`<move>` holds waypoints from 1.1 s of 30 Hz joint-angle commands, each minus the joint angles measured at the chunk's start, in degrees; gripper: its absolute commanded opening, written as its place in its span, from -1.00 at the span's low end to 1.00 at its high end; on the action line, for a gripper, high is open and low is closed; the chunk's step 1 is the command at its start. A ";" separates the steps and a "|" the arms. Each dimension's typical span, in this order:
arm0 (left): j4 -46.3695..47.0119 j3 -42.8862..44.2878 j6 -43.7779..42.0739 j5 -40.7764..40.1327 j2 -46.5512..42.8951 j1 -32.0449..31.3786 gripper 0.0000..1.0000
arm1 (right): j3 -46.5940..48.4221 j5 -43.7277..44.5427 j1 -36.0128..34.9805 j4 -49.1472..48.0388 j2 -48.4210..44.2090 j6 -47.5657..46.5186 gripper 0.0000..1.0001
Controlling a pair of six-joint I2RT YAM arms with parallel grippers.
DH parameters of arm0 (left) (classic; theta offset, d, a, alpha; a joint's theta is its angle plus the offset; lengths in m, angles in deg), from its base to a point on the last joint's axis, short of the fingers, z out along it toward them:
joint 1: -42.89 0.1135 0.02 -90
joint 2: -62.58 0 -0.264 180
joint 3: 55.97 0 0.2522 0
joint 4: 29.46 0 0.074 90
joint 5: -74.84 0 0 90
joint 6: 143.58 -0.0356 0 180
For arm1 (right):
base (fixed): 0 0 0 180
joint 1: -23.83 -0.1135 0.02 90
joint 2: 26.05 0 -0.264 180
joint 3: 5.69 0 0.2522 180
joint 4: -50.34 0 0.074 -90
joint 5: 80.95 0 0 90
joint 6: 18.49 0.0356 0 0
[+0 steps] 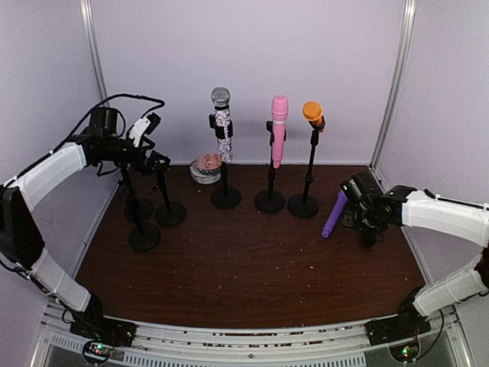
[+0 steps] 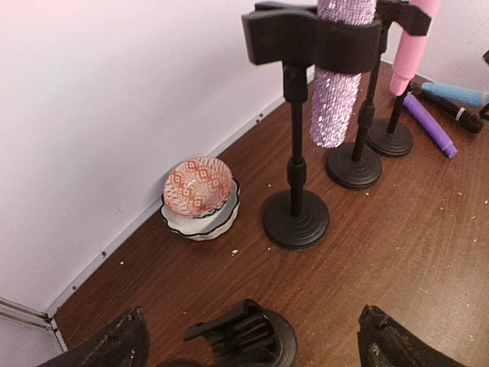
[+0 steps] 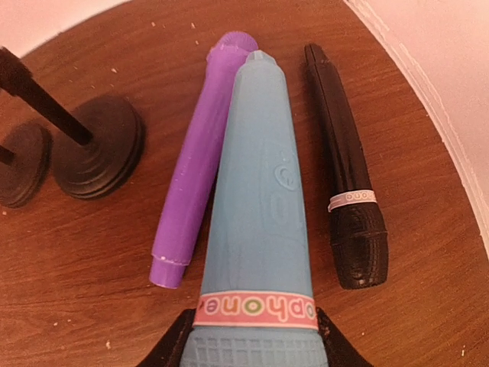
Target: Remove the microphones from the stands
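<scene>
Three microphones stand in clips: a glittery one (image 1: 221, 122) (image 2: 336, 92), a pink one (image 1: 279, 131) (image 2: 413, 46) and an orange one (image 1: 312, 114). My right gripper (image 1: 354, 200) (image 3: 256, 353) is shut on the head end of a blue microphone (image 3: 256, 214), low over the table at the right; it also shows in the left wrist view (image 2: 459, 93). A purple microphone (image 1: 334, 214) (image 3: 197, 168) and a black microphone (image 3: 348, 168) lie on either side of it. My left gripper (image 1: 157, 142) (image 2: 252, 345) is open and empty above an empty stand clip (image 2: 241, 330).
Three empty stands (image 1: 144, 234) (image 1: 170, 211) (image 1: 138, 206) are grouped at the left below my left arm. Stacked patterned bowls (image 1: 205, 167) (image 2: 200, 196) sit by the back wall. Stand bases (image 3: 96, 149) lie left of the loose microphones. Walls close in the back and both sides.
</scene>
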 commanded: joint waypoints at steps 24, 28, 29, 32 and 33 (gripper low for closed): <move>-28.28 10.10 0.71 -9.14 -17.43 0.36 0.96 | 6.21 -10.12 8.43 -5.89 2.76 -7.75 0.57; -32.36 9.30 -0.08 -8.57 -19.75 1.78 0.96 | 8.15 -10.37 5.53 -4.64 -1.22 -9.80 0.58; -32.80 8.76 -0.07 -8.38 -20.57 2.29 0.96 | 8.73 -10.15 4.67 -4.09 -1.68 -10.26 0.59; -34.40 7.37 -0.80 -8.90 -22.56 3.55 0.96 | 9.99 -9.95 2.73 -3.25 -3.18 -11.47 0.65; -35.09 7.12 -1.12 -8.73 -23.03 4.12 0.96 | 10.19 -9.90 2.19 -3.36 -3.68 -11.72 0.69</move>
